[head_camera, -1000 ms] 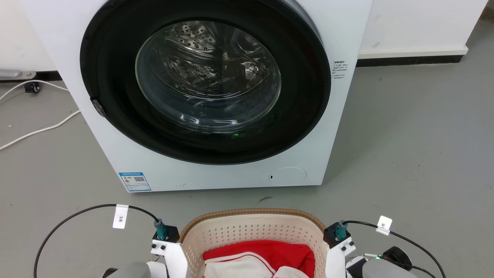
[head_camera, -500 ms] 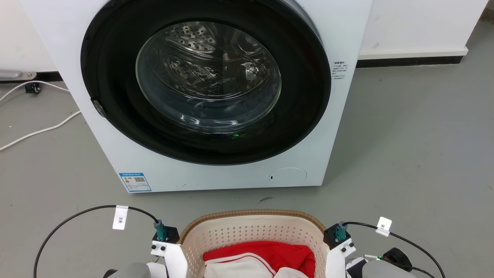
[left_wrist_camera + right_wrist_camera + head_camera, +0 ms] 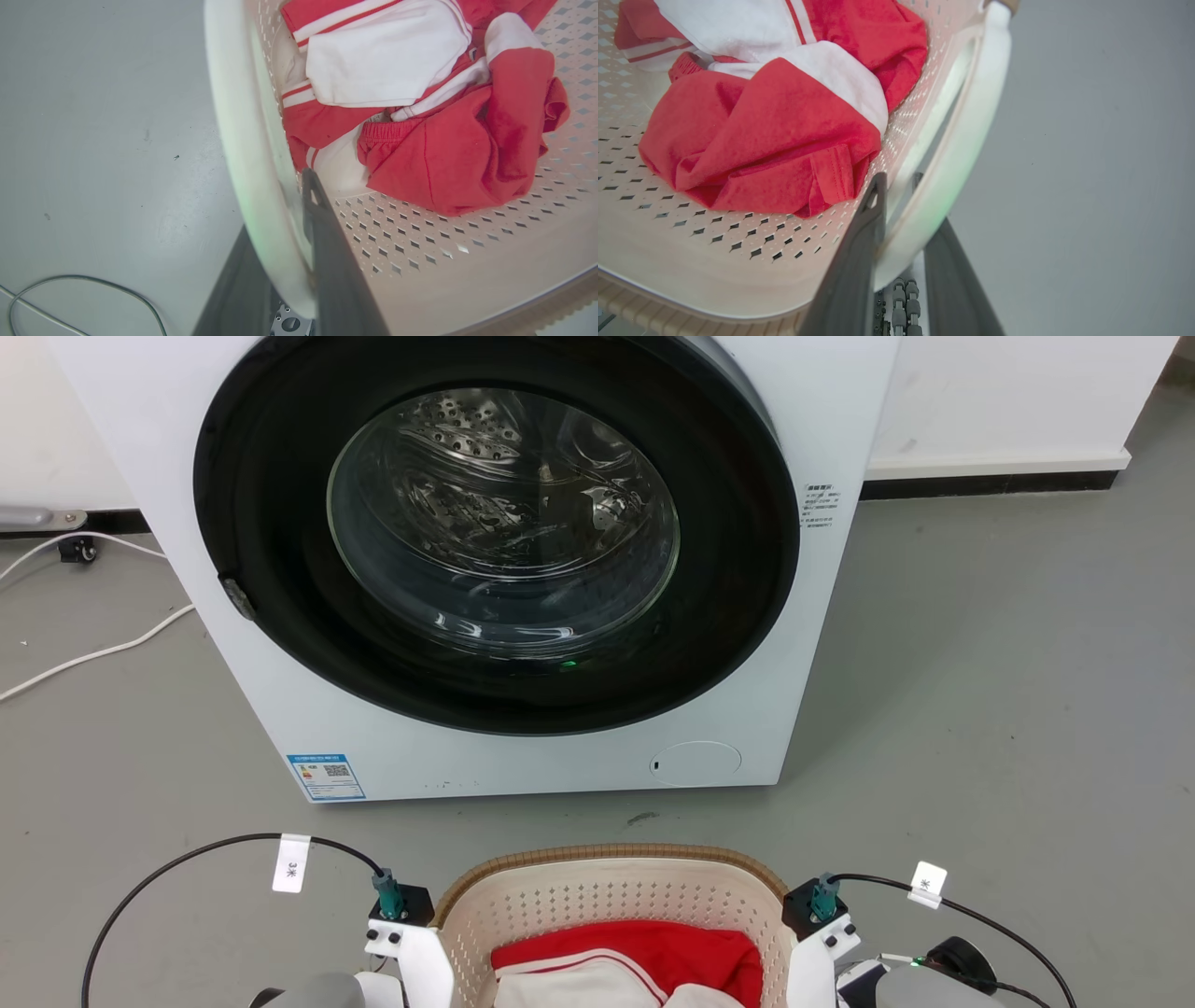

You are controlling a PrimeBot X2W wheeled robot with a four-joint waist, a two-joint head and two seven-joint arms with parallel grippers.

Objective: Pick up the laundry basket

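Note:
The laundry basket (image 3: 607, 896), cream-white and perforated with a brown woven-look rim, sits at the bottom centre of the head view, holding red and white clothes (image 3: 635, 957). My left wrist (image 3: 411, 943) and right wrist (image 3: 822, 933) flank its two sides. In the left wrist view my left gripper (image 3: 280, 210) is shut on the basket's white side handle (image 3: 243, 116), one finger inside the wall and one outside. My right gripper (image 3: 899, 186) grips the opposite handle (image 3: 966, 121) the same way. I cannot tell whether the basket rests on the floor.
A white front-loading washing machine (image 3: 822, 644) with its round dark door (image 3: 504, 532) closed stands just beyond the basket. White cables (image 3: 93, 653) lie on the grey floor at the left. A white wall with a dark skirting (image 3: 990, 481) runs behind.
The basket and both wrists sit very slightly lower in the head view. Both grips on the handles look the same.

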